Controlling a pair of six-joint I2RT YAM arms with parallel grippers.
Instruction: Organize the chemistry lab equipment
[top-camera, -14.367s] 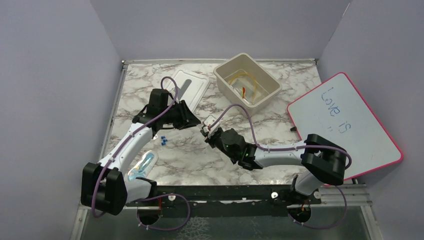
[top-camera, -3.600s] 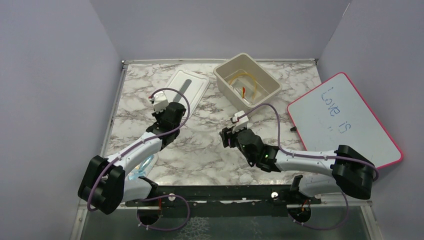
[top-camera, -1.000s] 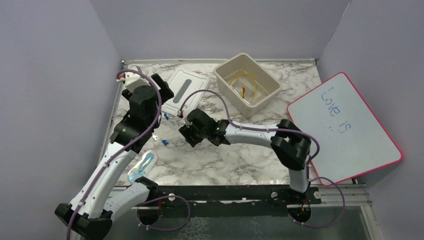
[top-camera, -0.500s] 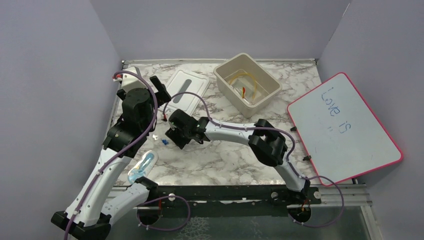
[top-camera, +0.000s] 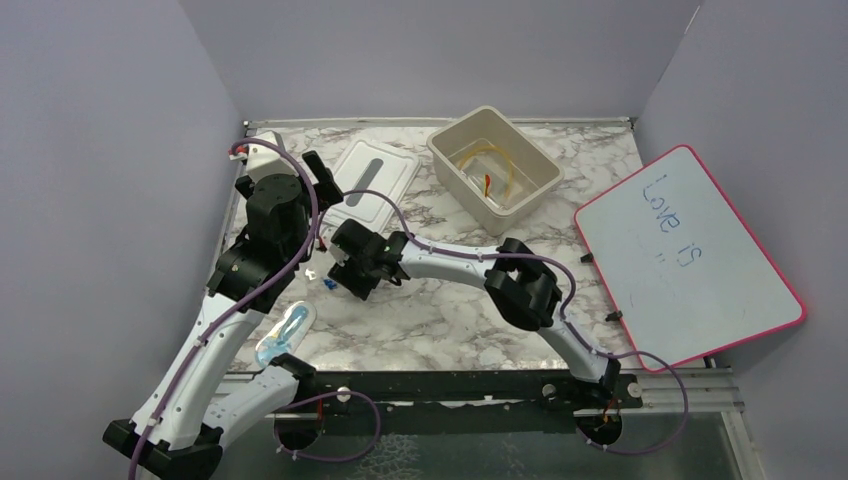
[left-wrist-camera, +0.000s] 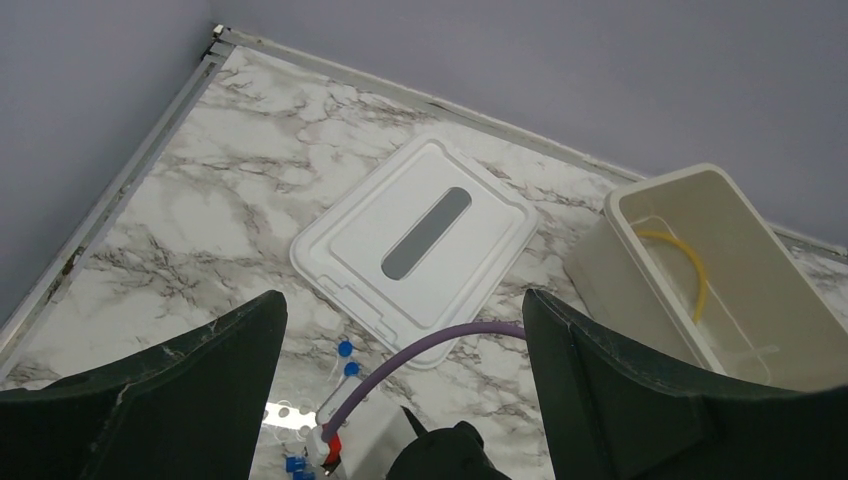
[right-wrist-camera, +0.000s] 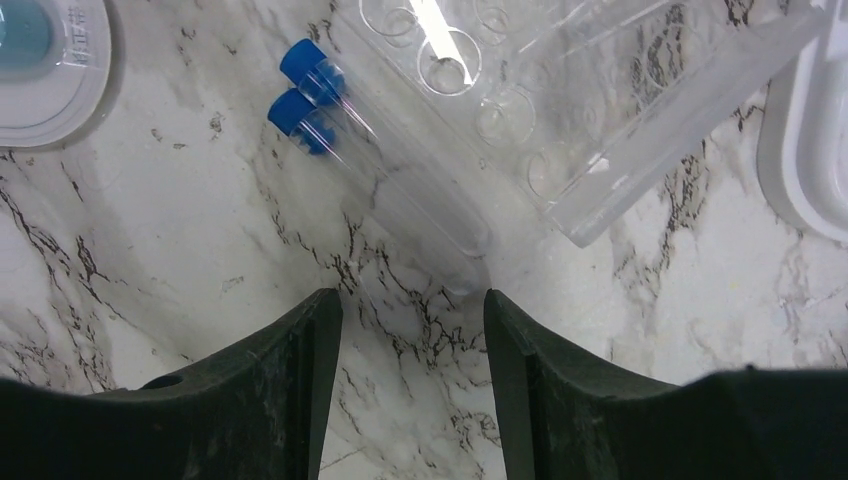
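Right fingers (right-wrist-camera: 280, 390) wide, lined up on blue-capped tubes (right-wrist-camera: 380, 180) near worktop (right-wrist-camera: 180, 260) left edge for pickup; left fingers (left-wrist-camera: 170, 400) wide, idle.

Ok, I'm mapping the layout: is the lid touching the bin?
Apart. The left wrist view shows bare marble between the lid and the bin.

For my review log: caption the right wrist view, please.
Open jaws poised at two clear blue-capped tubes lying beside a clear plastic rack on the marble table.
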